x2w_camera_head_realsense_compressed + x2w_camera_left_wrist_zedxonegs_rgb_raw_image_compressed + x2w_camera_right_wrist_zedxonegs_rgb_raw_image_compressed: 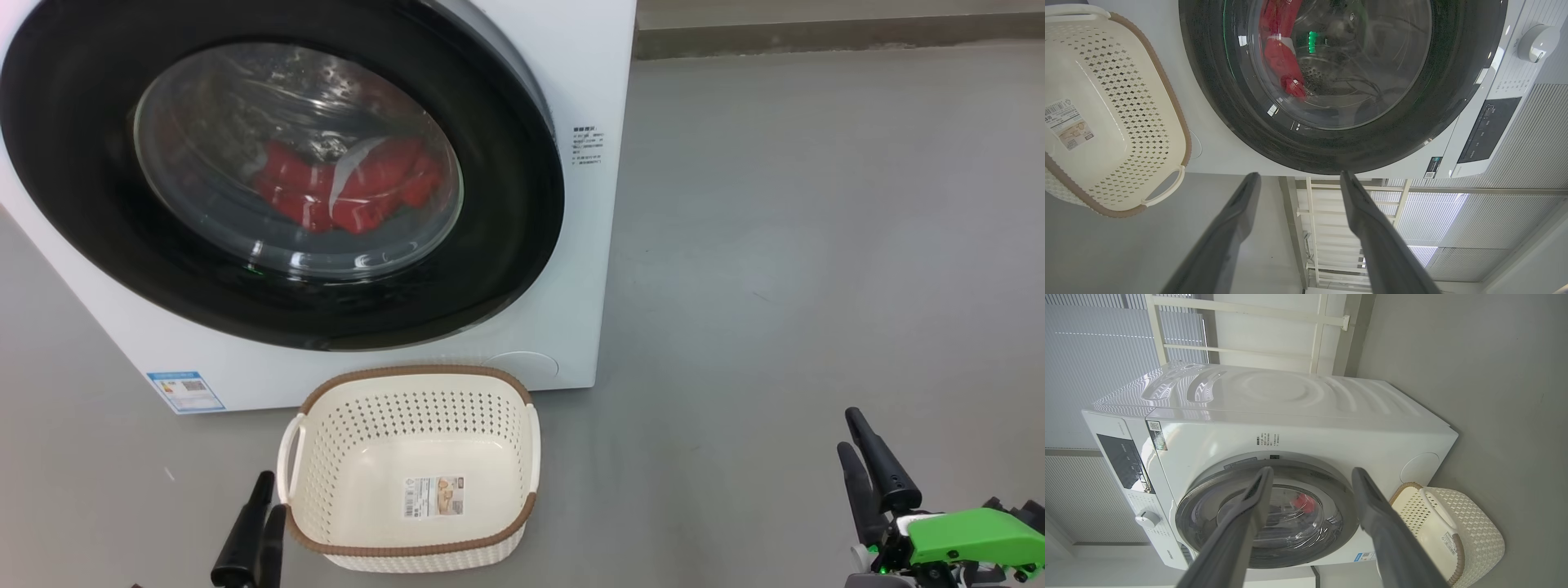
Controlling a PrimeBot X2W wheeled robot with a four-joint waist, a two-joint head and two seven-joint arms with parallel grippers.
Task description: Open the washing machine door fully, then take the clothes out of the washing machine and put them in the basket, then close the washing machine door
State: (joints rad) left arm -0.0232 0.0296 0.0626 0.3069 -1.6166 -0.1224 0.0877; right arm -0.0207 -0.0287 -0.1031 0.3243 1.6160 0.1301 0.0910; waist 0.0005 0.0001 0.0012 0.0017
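Here the left pincer (1300, 174) and the right pincer (1312, 469) are both open, and the washing machine door (282, 175) is shut.

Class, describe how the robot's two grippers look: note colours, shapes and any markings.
The left gripper and right gripper each have two long, slim, dark grey-black fingers tapering to rounded tips, plain and unmarked. Behind the right gripper's fingers sits a bright green housing over white and black parts, with a small green light.
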